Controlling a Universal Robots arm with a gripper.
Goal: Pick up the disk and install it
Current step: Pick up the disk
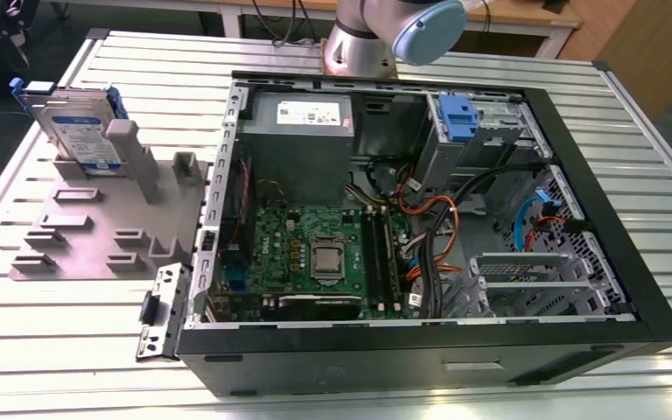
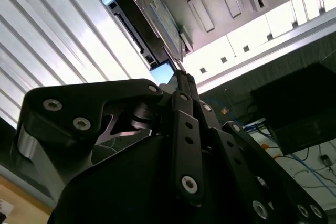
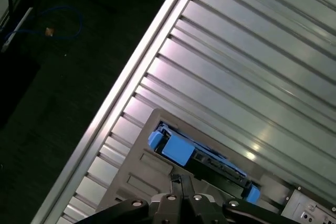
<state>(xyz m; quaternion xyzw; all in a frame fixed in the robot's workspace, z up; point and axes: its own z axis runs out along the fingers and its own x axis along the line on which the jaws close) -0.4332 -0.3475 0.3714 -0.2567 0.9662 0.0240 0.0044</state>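
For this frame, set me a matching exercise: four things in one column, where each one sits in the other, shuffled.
Things:
1. disk
2. power supply
3. blue drive bracket
4. processor

Places:
A. centre of the green motherboard
B. on edge in the grey holder, outside the computer case
C. the case's far corner, at the exterior view's right
D. inside the case, between the motherboard and the far wall

Pairs: 1-B, 2-D, 3-C, 4-A
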